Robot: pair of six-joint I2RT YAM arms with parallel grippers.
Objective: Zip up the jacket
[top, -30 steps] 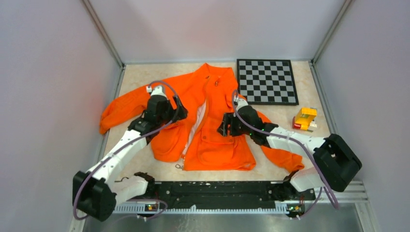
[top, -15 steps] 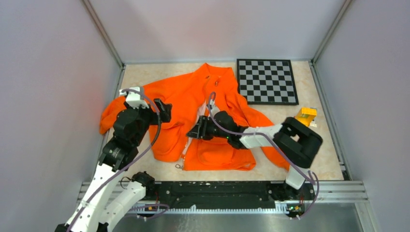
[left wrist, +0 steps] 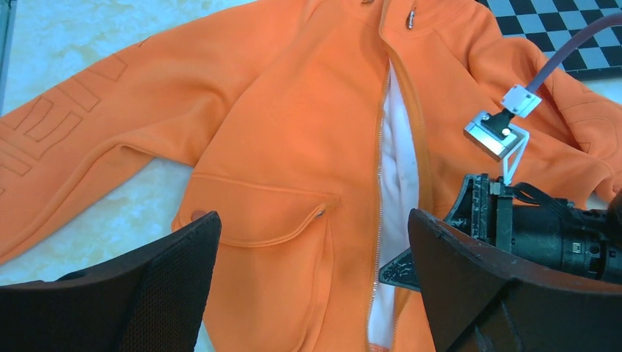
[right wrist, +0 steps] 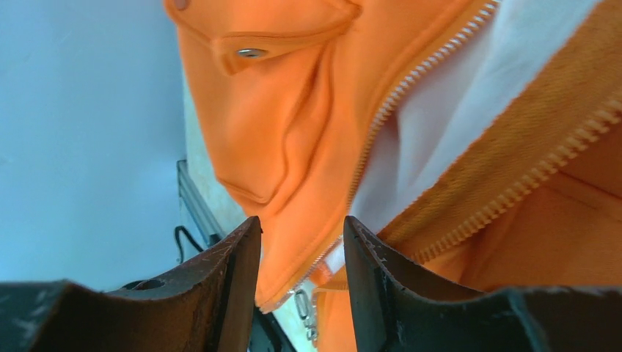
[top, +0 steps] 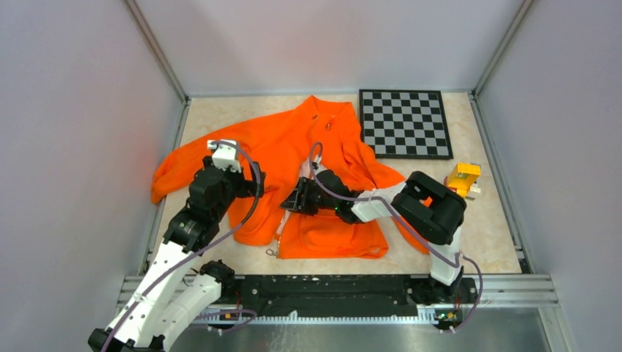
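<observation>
The orange jacket [top: 293,139] lies flat on the table, its front open in a narrow gap that shows white lining [left wrist: 400,183]. My left gripper [top: 258,187] hovers over the jacket's left front panel. In the left wrist view it [left wrist: 315,286] is wide open and empty above a flap pocket [left wrist: 264,220]. My right gripper [top: 287,204] lies low over the open zipper line, and its tip shows on the lining in the left wrist view [left wrist: 400,271]. In the right wrist view it [right wrist: 302,224] is slightly open, with zipper teeth [right wrist: 381,110] and the metal pull [right wrist: 304,315] at the hem beyond it.
A chessboard [top: 405,123] lies at the back right, touching the jacket's shoulder. A yellow and red toy [top: 462,180] sits on the right side of the table. Grey walls enclose the table on three sides. The jacket's sleeve [top: 172,176] reaches the left wall.
My right gripper has swung left from the right pocket to the open zipper line. My left gripper pulled back left off the jacket front, then came slightly forward again.
</observation>
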